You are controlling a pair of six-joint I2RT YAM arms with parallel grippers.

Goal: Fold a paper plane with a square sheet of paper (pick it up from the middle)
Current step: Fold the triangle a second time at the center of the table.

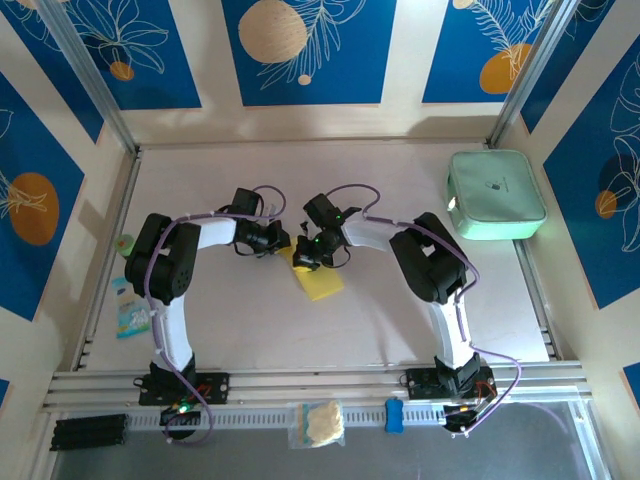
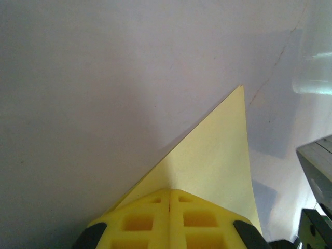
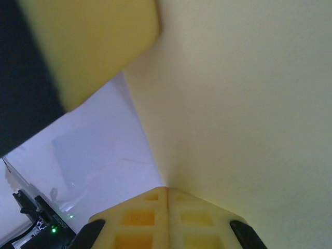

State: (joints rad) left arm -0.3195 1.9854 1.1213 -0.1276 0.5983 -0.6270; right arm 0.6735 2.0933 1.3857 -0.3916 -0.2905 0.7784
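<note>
Two pinches hold the thin yellow sheet of paper (image 1: 320, 280) at the middle of the pale white table (image 1: 400, 320). The left gripper (image 2: 169, 194) is clamped on its pointed part, and the right gripper (image 3: 167, 191) is closed on it close beside.

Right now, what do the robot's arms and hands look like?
The left arm and right arm have white tubes, chunky black joints and looping purple cables. The left hand and right hand have yellow fingers with square holes.
</note>
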